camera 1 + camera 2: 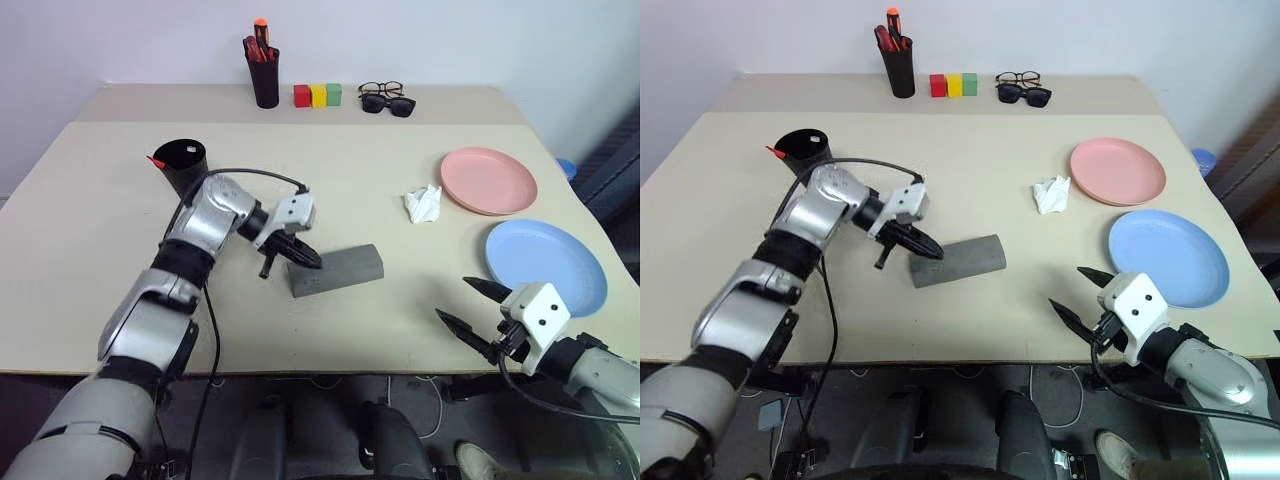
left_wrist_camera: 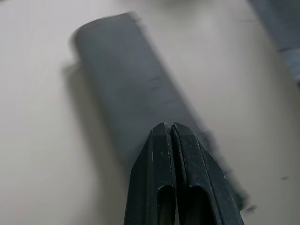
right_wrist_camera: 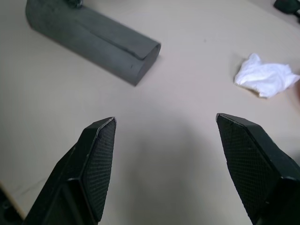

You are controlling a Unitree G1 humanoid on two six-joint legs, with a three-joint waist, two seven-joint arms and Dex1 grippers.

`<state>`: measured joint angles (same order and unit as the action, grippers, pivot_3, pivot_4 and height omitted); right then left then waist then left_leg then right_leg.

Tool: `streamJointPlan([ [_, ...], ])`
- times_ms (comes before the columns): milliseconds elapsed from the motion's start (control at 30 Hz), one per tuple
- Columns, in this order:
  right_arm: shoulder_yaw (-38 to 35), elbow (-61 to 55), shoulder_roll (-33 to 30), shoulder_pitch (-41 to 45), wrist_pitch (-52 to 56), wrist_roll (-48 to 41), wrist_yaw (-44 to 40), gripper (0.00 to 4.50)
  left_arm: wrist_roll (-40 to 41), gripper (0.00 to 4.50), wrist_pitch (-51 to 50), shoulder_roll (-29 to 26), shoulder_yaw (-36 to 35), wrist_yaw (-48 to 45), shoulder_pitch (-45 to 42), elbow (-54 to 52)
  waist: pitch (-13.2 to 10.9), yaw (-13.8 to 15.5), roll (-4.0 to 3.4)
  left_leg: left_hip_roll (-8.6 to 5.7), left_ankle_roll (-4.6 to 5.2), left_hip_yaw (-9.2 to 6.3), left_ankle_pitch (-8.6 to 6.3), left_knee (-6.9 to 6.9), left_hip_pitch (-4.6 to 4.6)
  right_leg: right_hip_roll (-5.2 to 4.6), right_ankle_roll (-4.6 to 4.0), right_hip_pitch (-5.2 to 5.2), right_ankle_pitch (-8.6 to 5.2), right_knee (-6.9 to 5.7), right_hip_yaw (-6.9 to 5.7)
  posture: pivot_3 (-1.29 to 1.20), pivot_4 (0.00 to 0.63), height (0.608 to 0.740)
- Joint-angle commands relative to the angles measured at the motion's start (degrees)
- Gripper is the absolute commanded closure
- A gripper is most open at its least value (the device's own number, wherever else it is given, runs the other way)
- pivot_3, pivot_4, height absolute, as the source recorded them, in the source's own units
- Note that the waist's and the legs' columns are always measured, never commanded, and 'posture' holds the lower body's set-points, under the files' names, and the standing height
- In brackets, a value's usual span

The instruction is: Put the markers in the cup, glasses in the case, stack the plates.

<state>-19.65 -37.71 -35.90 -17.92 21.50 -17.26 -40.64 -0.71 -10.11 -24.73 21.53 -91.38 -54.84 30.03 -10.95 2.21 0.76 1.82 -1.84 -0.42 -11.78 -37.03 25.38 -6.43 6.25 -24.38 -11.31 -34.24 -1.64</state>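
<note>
Grey case [image 1: 338,270] closed and lying flat near the middle of the beige table [image 1: 100,220], long axis running left to right with the right end angled slightly toward the far edge. Left gripper [image 1: 305,257] tilted down over the case's left end, its two black fingers [image 2: 173,140] pressed together and holding nothing; contact with the lid cannot be told. Right gripper [image 1: 472,312] low by the near edge of the table, fingers [image 3: 101,140] spread wide and empty, pointing toward the table's middle, well apart from the case.

Black cup [image 1: 182,162] upright to the left, behind the left arm, wide rim up, with a red-orange marker [image 1: 156,160] poking out over its left rim, tip pointing left. Second marker not made out.

Pink plate [image 1: 489,180] flat on the right side of the table; blue plate [image 1: 545,265] just in front of it, nearer the right gripper, side by side and unstacked. Crumpled white tissue [image 1: 423,204] just left of the pink plate.

At the far edge: pen holder [image 1: 264,78] with red and orange pens, then red, yellow and green blocks [image 1: 317,95] in a row, then clear spectacles [image 1: 381,89] touching dark sunglasses [image 1: 389,104], both lying crosswise with lenses facing the robot.
</note>
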Motion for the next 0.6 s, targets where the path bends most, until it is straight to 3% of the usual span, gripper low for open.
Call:
streamJointPlan([
  [33, -1.56, 0.61, 0.26, 2.98, 3.57, 0.27, 4.74, 1.02, -0.66, 4.42, -3.44, -0.18, 1.64, 1.85, 2.91, -7.5, 0.02, 0.07, 0.0, -0.01, 0.0, 0.0, 0.0, -0.03, -0.01, 0.0, 0.0, 0.01, 0.0, 0.01, 0.0, 0.0, 0.15, 0.74],
  [267, -1.89, 13.62, 0.11, 11.34, 8.8, 6.76, 15.68, 1.02, 4.34, 4.42, -12.99, 8.21, -3.38, 13.84, -1.96, -17.06, -0.01, 0.21, 0.04, -0.05, 0.01, -0.02, 0.0, -0.14, 0.09, -0.02, -0.02, 0.02, 0.01, 0.03, -0.01, 0.0, 0.15, 0.74],
  [300, -1.22, 15.97, -0.16, 12.34, 8.41, 7.87, 16.41, 1.02, 3.74, 4.19, -13.82, 9.92, -2.96, 16.2, -2.36, -16.82, 0.0, 0.13, 0.02, -0.08, 0.01, -0.02, 0.0, -0.14, 0.1, -0.04, -0.01, 0.02, 0.0, 0.04, 0.0, 0.0, 0.15, 0.74],
  [367, -0.17, 19.46, -0.32, 13.91, 7.89, 9.19, 17.08, 1.02, 2.45, 3.65, -14.57, 12.25, -1.45, 19.35, -2.59, -15.92, 0.03, 0.0, -0.03, -0.09, 0.11, -0.02, -0.05, -0.12, 0.06, -0.03, 0.02, 0.02, -0.01, 0.03, 0.01, 0.0, 0.15, 0.74],
  [433, 0.55, 21.59, -0.35, 14.78, 7.49, 9.81, 17.07, 1.02, 2.09, 2.8, -14.72, 13.52, -0.15, 20.58, -2.18, -15.94, 0.06, -0.39, -0.14, -0.08, 0.16, -0.01, -0.07, -0.08, -0.01, -0.02, 0.04, 0.02, -0.01, -0.01, 0.01, 0.0, 0.15, 0.74],
  [600, 0.8, 23.92, 0.01, 17.1, 10.38, 8.86, 16.88, 1.02, 2.46, 0.27, -18.31, 16.59, 0.75, 25.59, -2.36, -17.17, 0.04, -1.04, -0.21, -0.05, 0.19, -0.03, -0.07, -0.09, -0.04, 0.02, 0.04, -0.03, -0.02, -0.13, 0.02, 0.0, 0.15, 0.74],
])
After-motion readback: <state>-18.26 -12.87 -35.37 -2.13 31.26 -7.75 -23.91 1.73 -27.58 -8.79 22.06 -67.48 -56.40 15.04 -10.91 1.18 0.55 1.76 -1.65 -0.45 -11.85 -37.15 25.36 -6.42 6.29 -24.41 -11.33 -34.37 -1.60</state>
